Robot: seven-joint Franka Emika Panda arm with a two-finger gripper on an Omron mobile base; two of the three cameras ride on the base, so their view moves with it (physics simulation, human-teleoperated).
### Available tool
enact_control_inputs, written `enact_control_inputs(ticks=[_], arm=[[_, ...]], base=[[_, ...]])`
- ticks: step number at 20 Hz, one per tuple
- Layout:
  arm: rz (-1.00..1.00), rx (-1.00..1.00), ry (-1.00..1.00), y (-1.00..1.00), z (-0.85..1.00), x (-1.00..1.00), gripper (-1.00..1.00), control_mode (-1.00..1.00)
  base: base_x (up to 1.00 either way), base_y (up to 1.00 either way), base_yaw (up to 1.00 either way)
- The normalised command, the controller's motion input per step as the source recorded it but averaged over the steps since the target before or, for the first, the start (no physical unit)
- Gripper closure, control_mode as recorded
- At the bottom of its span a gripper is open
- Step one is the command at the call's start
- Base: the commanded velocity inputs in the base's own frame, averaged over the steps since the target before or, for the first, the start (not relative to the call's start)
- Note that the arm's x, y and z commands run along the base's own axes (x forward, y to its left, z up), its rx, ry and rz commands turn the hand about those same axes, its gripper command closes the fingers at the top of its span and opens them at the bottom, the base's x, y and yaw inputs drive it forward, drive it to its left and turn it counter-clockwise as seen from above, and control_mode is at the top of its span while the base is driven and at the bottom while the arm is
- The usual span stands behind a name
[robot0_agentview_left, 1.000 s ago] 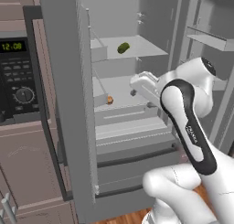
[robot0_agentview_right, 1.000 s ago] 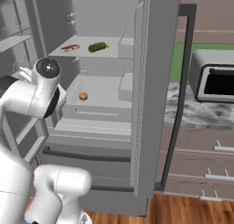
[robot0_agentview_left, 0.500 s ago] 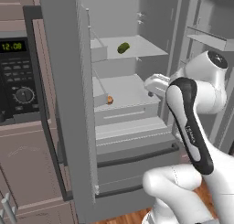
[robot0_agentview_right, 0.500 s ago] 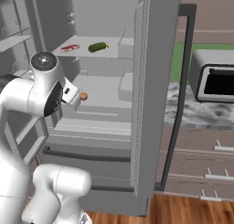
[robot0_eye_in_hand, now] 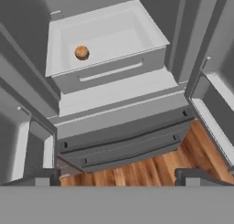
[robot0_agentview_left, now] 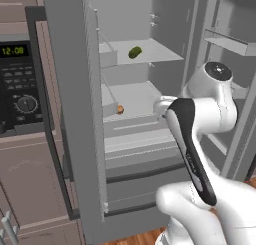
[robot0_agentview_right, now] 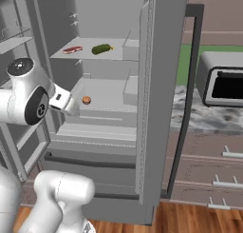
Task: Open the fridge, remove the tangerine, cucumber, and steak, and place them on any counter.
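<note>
Hand [robot0_agentview_right: 71, 105] wide, empty, before open fridge [robot0_agentview_right: 156, 84].
Tangerine [robot0_eye_in_hand: 82, 52] alone on middle shelf; cucumber [robot0_agentview_right: 100, 49] beside steak [robot0_agentview_right: 72, 50] on upper shelf; toaster oven [robot0_agentview_right: 223, 84] on counter [robot0_agentview_right: 199, 115].

This is a home kitchen, rendered rather than filmed. A tall grey fridge [robot0_agentview_right: 156, 84] stands open, its white shelves holding a cucumber [robot0_agentview_right: 100, 49], a steak [robot0_agentview_right: 72, 50] and a tangerine [robot0_agentview_right: 86, 100]. To its left a built-in microwave [robot0_agentview_left: 20, 96] with a black control panel and a lit clock sits among brown cabinets. To its right a marbled stone surface [robot0_agentview_right: 204, 115] carries what looks like a toaster oven [robot0_agentview_right: 222, 82], above taupe drawers [robot0_agentview_right: 213, 172] with silver bar handles. The floor [robot0_eye_in_hand: 160, 166] is warm wood plank.
</note>
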Motion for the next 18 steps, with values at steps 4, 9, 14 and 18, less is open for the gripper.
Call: enact_control_inputs(ticks=[4,9,14,18], arm=[[0.00,-0.04,0.01,0.00,-0.48,-0.13,-1.00,-1.00],[0.00,0.00,0.00,0.00,-0.12,0.00,-1.00,1.00],[0.00,0.00,0.00,0.00,0.00,0.00,-1.00,1.00],[0.00,0.00,0.00,0.00,0.00,0.00,-1.00,1.00]], base=[[0.00,0.00,0.00],[0.05,0.00,0.00],[0.88,0.00,0.00],[1.00,0.14,0.00]])
